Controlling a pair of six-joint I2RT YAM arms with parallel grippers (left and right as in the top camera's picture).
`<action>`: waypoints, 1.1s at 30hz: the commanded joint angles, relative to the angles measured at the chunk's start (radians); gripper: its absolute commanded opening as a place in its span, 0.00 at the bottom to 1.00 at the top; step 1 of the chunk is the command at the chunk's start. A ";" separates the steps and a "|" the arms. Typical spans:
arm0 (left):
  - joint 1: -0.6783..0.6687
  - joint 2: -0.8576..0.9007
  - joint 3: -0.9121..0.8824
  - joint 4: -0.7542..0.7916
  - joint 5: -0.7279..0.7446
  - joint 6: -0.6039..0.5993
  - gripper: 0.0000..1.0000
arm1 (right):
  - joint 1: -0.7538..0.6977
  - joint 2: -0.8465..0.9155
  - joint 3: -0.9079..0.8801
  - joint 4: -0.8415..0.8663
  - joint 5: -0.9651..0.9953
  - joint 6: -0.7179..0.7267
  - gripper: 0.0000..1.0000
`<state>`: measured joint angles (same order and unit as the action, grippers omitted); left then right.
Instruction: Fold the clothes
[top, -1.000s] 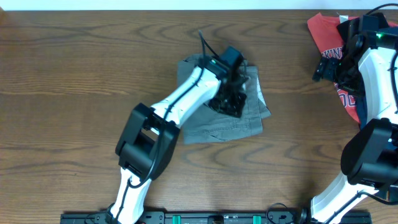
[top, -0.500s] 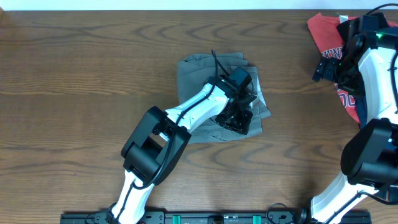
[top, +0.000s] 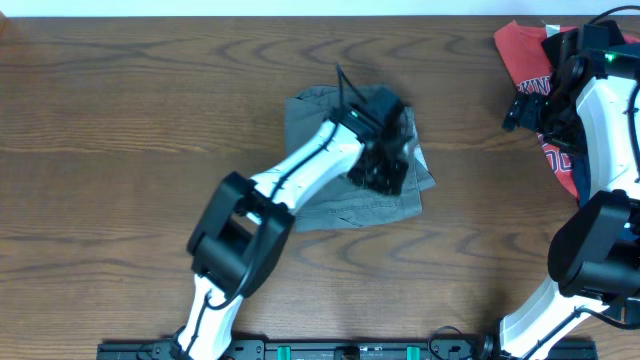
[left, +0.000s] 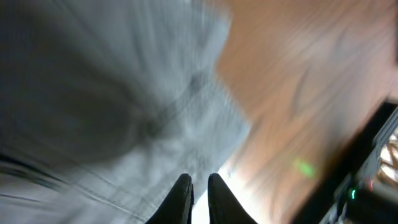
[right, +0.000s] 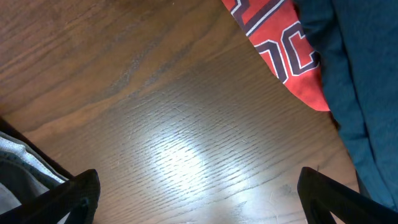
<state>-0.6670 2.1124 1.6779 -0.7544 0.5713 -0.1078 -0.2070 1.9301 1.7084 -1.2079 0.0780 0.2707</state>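
The grey-taupe shorts (top: 310, 125) lie folded in a rough square at the table's middle. My left gripper (top: 387, 165) is over their right part, fingers pressed nearly together with nothing seen between them. In the blurred left wrist view the fingertips (left: 199, 185) are at the edge of the shorts (left: 124, 93), beside bare wood. My right gripper (top: 522, 106) is wide open and empty over bare table (right: 199, 193). A red printed T-shirt (top: 520, 48) lies just right of it, also showing in the right wrist view (right: 283, 43) with a navy garment (right: 364, 81) on top.
The wooden table (top: 120, 150) stretches left and in front of the shorts. The pile of clothes sits at the far right corner, partly under my right arm. A black rail (top: 340, 350) runs along the front edge.
My left gripper swept toward the front right over the shorts, then came back a little toward the far side. The shorts keep their shape. The right arm has not moved.
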 joint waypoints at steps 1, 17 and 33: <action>0.036 -0.046 0.031 0.055 -0.117 0.001 0.11 | -0.002 0.004 0.009 0.000 0.000 0.013 0.99; 0.044 0.167 0.027 0.301 -0.277 -0.029 0.10 | -0.002 0.004 0.009 0.000 0.000 0.013 0.99; 0.045 -0.023 0.030 0.286 -0.277 -0.028 0.47 | -0.001 0.004 0.009 0.000 0.000 0.013 0.99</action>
<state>-0.6266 2.2219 1.7058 -0.4614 0.3069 -0.1352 -0.2070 1.9297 1.7084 -1.2079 0.0784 0.2707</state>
